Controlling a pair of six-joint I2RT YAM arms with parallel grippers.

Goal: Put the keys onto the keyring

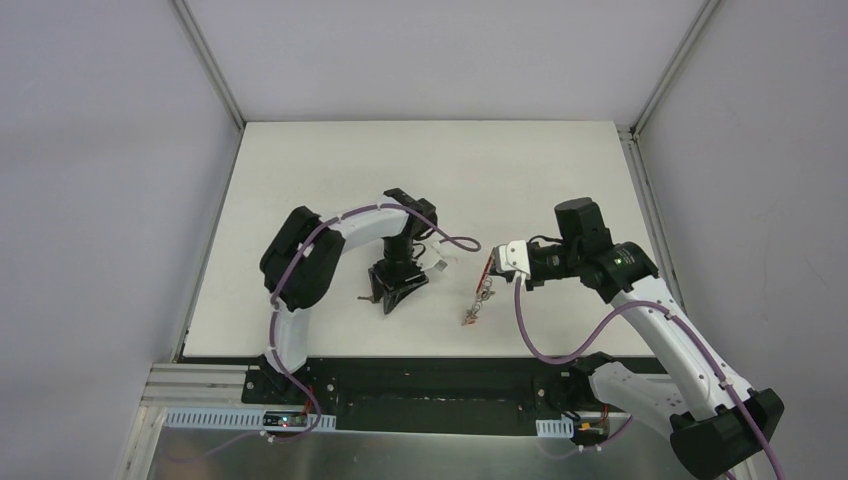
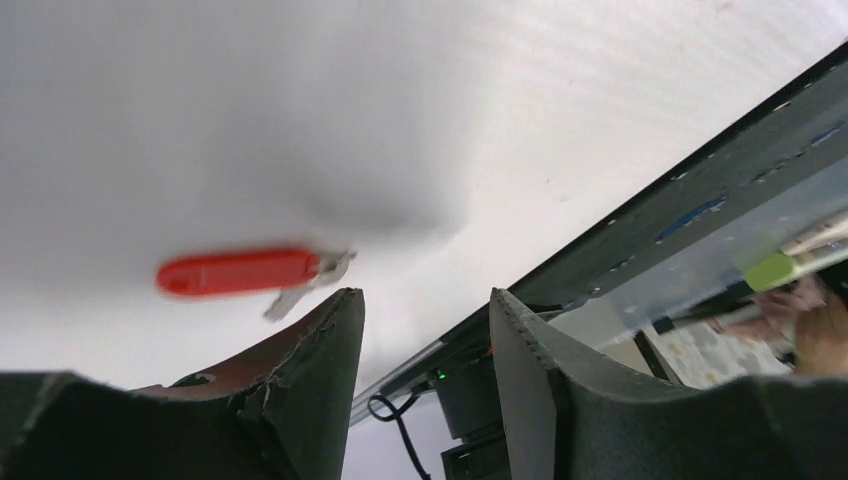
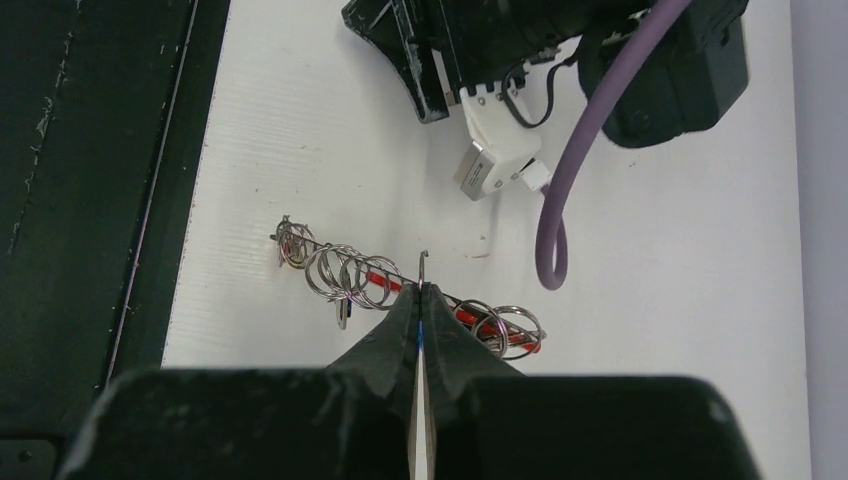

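Observation:
A red-headed key (image 2: 240, 272) with a silver blade lies on the white table, just beyond and left of my left gripper's left finger (image 2: 320, 370). My left gripper (image 2: 425, 310) is open and empty, low over the table (image 1: 384, 299). My right gripper (image 3: 420, 292) is shut on one metal ring of the keyring (image 3: 345, 272). A bit of blue shows between its fingers. The keyring's grey rings are strung along a red band and trail from the gripper (image 1: 497, 265) toward the near edge (image 1: 480, 298). No other keys are in view.
The white table (image 1: 430, 170) ends at a black rail (image 1: 420, 372) close to the keyring's lower end. The left arm's wrist and its purple cable (image 3: 555, 200) lie to the left of the keyring. Grey walls enclose the table on three sides.

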